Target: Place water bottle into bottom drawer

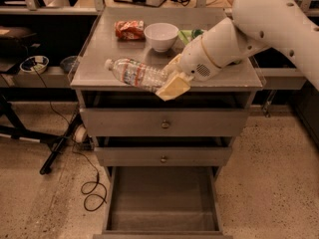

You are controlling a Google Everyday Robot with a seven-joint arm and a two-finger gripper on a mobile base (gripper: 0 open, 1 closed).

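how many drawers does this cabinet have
3, stacked: top drawer and middle drawer shut, bottom drawer pulled open. The pincer grips the water bottle just above the top drawer.

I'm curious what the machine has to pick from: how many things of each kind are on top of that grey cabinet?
Clear plastic water bottle with white cap: 1, held by the gripper at the front edge of the grey cabinet top
Red crinkly snack packet: 1
White round bowl: 1
Green item, half hidden behind the arm: 1
Total: 4
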